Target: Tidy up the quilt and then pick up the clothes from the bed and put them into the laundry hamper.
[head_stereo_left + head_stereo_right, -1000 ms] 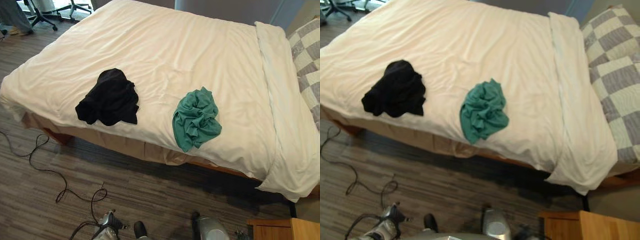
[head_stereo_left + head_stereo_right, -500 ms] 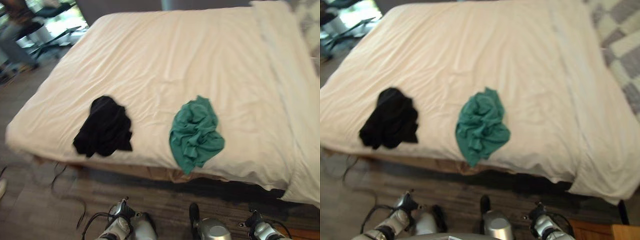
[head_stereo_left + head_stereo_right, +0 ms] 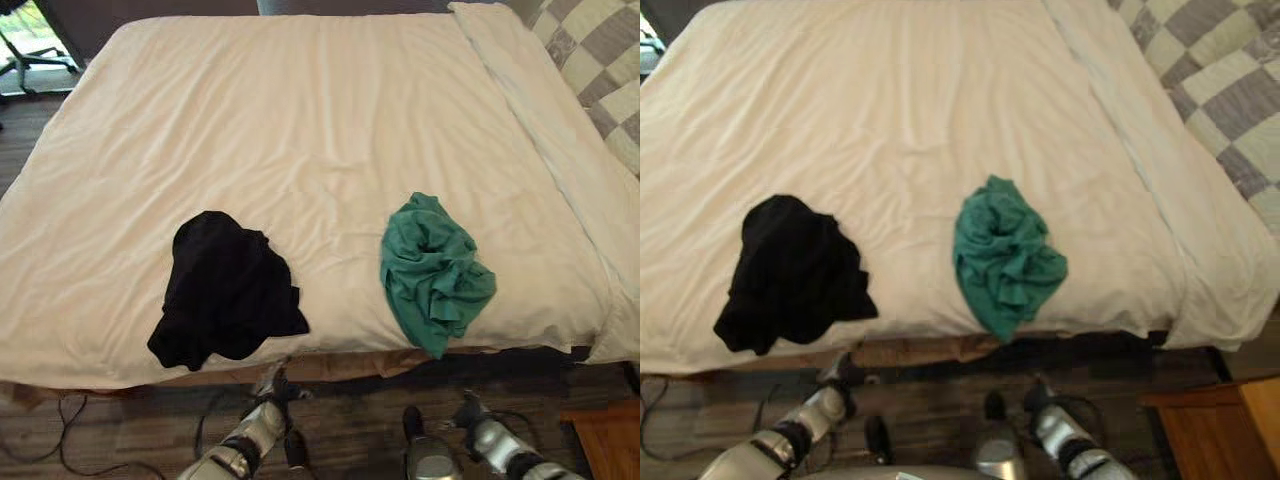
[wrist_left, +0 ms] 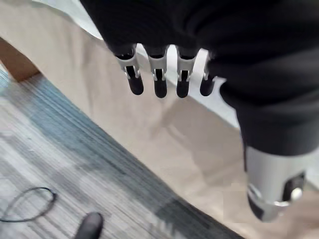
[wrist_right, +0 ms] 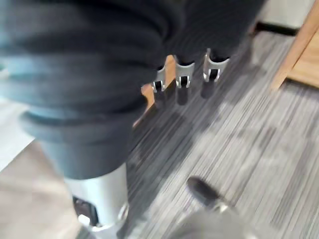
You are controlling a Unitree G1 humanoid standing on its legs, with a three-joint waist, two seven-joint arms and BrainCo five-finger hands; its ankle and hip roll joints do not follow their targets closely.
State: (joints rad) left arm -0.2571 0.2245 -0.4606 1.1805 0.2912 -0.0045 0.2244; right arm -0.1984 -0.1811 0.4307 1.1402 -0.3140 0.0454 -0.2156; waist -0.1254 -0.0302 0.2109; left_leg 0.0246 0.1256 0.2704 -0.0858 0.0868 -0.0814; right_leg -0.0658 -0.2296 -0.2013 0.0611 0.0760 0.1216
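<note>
While both hands hung empty with fingers relaxed, the left hand [image 3: 268, 388] was just below the black clothes [image 3: 225, 290]. The right hand [image 3: 470, 415] was below the green clothes [image 3: 432, 268] on the quilt [image 3: 300, 120].

You see the bed [image 3: 330, 365] covered by a cream quilt [image 3: 300, 130] spread flat. On it, near the front edge, a crumpled black garment [image 3: 225, 290] lies left of a bunched green garment [image 3: 432, 270], apart from each other. Checkered pillows [image 3: 595, 60] sit at its right end.
</note>
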